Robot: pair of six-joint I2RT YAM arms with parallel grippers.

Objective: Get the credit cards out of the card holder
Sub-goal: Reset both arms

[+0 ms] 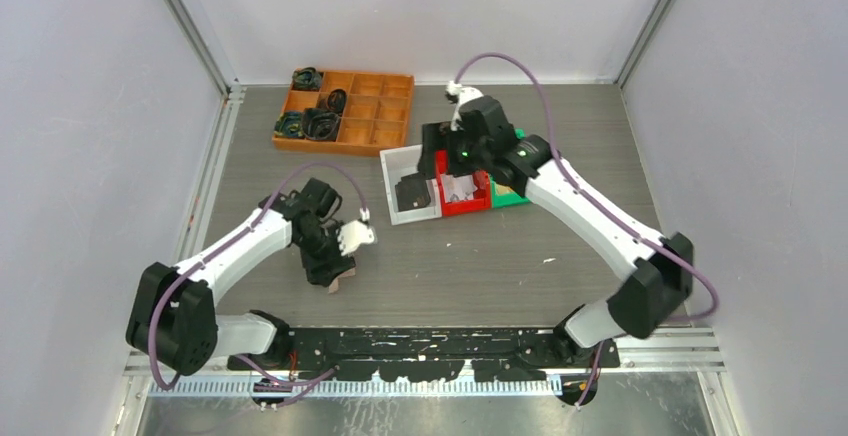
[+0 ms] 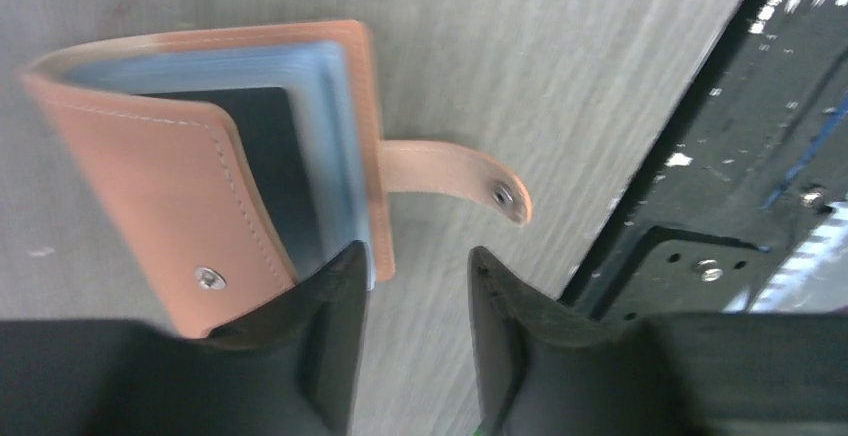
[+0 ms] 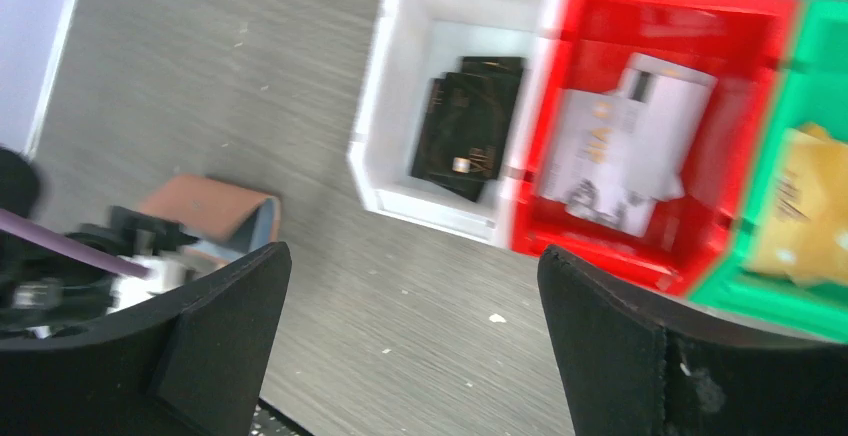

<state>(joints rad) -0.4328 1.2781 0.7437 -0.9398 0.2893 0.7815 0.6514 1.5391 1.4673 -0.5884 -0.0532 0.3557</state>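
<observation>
The salmon-pink card holder lies part open on the table, its snap tab loose to the right. A dark card sits in its clear bluish sleeves. My left gripper is open right above it. One finger covers the holder's near corner, and only bare table shows between the jaws. From the top view the holder peeks out under that gripper. My right gripper hangs wide open and empty by the bins. Dark cards lie in the white bin, white cards in the red bin.
A green bin beside the red one holds a yellow-tan packet. An orange compartment tray with black items stands at the back left. The black base rail runs close to the holder on the near side.
</observation>
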